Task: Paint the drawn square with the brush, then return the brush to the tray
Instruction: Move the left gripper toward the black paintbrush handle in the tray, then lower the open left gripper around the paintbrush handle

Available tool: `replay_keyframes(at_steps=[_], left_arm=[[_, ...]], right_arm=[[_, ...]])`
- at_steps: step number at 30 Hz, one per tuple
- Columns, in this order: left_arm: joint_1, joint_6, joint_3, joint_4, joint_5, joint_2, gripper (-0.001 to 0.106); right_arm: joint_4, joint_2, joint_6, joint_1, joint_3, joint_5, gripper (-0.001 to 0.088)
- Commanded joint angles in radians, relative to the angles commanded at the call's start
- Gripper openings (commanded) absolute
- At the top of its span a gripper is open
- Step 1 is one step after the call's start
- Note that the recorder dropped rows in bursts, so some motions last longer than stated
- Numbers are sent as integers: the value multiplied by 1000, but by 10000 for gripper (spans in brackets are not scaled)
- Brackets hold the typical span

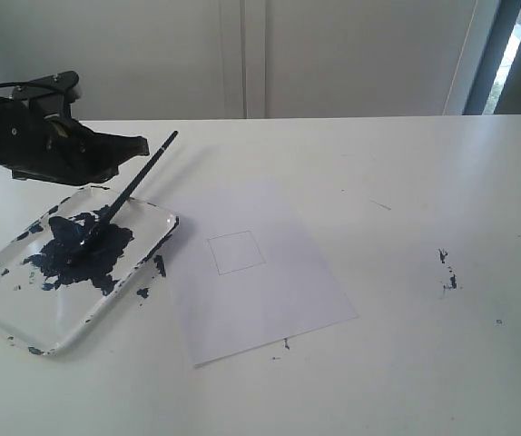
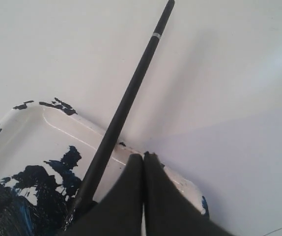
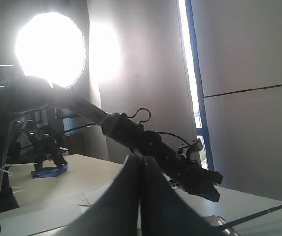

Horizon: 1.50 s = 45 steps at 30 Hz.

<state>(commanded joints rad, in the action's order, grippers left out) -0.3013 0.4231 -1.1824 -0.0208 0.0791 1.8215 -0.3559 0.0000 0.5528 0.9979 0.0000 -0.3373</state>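
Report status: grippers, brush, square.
Left gripper shut beside brush, not holding. Right gripper shut. Brush tip in tray, handle over rim. Drawn square unpainted, unobstructed.

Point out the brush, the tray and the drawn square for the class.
brush (image 1: 142, 174), exterior view, the middle of its black handle.
tray (image 1: 52, 309), exterior view, a bare white patch of its floor.
drawn square (image 1: 236, 252), exterior view, its unpainted white interior.

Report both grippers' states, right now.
Left gripper: shut, holding nothing; the long black-handled paintbrush lies beside it, tip in the paint-smeared white rectangular tray.
Right gripper: shut, holding nothing.
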Motion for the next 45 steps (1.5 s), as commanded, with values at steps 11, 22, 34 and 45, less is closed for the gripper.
replay_keyframes(at_steps=[11,22,34,45], left_arm=[[0,-1,0,-5,-24,73,0],[0,25,0,-8,-26,80,0],[30,-3,0,-8,-109,82,0],[98,-47,-6,54,-131,82,0]], right_arm=[[0,0,0,0,0,0,0],[0,0,0,0,0,0,0],[0,0,0,0,0,0,0],[0,0,0,0,0,0,0]])
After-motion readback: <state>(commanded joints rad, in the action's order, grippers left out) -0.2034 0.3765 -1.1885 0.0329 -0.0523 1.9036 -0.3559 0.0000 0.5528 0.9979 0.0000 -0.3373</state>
